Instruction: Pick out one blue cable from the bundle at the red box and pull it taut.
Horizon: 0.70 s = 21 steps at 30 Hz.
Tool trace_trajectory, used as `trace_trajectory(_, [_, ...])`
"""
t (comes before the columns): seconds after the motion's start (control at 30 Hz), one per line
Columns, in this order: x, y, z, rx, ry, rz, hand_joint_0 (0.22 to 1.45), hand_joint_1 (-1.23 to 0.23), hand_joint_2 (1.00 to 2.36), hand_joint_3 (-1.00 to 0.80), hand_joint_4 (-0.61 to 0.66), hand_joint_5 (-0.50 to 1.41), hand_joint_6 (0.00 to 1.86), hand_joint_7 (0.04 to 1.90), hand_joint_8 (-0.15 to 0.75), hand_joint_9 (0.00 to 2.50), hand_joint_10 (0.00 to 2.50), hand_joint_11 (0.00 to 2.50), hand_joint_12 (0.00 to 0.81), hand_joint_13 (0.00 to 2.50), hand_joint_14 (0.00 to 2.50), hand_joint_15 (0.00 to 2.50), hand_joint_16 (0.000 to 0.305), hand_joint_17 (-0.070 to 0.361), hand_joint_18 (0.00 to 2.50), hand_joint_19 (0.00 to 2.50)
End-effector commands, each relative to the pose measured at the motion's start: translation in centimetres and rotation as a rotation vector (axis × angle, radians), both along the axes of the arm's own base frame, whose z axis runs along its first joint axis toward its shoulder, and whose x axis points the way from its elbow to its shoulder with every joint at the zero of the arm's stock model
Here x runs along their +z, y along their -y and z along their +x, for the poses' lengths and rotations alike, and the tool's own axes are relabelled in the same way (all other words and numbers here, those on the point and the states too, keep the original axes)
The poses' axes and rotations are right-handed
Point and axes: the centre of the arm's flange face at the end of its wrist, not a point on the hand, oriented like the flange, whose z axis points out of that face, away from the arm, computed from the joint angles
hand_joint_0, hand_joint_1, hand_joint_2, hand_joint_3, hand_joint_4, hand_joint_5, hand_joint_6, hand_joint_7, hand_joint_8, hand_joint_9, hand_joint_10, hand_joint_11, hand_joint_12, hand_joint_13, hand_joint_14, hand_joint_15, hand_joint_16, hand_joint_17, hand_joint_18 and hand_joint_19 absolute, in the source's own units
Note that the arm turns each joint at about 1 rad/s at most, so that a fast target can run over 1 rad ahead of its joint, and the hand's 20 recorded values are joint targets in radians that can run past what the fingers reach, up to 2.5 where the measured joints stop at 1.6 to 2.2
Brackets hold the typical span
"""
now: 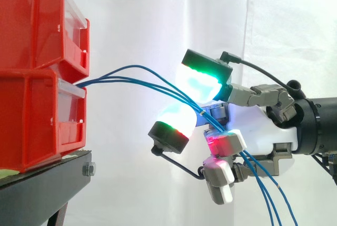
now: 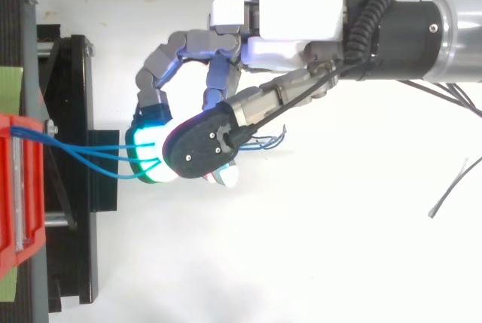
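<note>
Curling round the blue cables (image 1: pixel 138 76), the hand (image 1: pixel 259 127) is seen at the right of the side view, where its arm is brought in from the right edge. Two pads (image 1: pixel 202 78) glowing green and cyan are held apart, one above the strands and one below, and the cables are passed between them. Just behind, a shorter finger lit red is folded against the same strands, so the hand is judged to be closed on the bundle; whether a single strand has been separated cannot be told. Below the palm, the loose ends of the cables are left hanging toward the lower right corner. From the hand, the cables are carried leftward in a gentle upward arc, not drawn straight, and are led in at the front of the lower red bin (image 1: pixel 31 123), just under the upper red bin (image 1: pixel 31 23) stacked on it. Both bins are set on the black stand (image 1: pixel 45 186). In the top view the same strands (image 2: pixel 90 153) are shown spread slightly between the bin edge and the green-lit pad, with the hand (image 2: pixel 271 41) curled over them. Behind everything the white curtain (image 1: pixel 158 15) is hung.
</note>
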Motion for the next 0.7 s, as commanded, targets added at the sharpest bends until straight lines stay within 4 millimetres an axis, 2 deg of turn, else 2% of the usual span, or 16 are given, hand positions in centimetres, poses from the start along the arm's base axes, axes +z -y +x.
trace_trajectory(0.0, [0.19, 0.0, 0.02, 0.001, -0.009, 0.0, 0.6, -0.62, 1.02, -0.29, 0.06, -0.1, 0.86, 1.01, 0.346, 1.41, 0.02, 0.67, 0.406, 1.23, 0.02, 0.58, 0.051, 0.116, 1.04, 0.6])
trace_trajectory(0.37, [-0.07, -0.46, -0.25, 0.007, -0.043, -0.001, 0.6, -0.7, 1.02, -0.22, 0.08, -0.11, 0.89, 1.01, 0.356, 1.39, 0.02, 0.66, 0.417, 1.23, 0.02, 0.57, 0.055, 0.123, 1.07, 0.58])
trace_trajectory(0.67, [-0.12, -0.23, -0.4, 0.004, -0.055, -0.001, 0.63, -0.8, 1.02, -0.23, 0.08, -0.11, 0.91, 0.99, 0.35, 1.35, 0.02, 0.68, 0.411, 1.21, 0.02, 0.58, 0.052, 0.116, 1.04, 0.59])
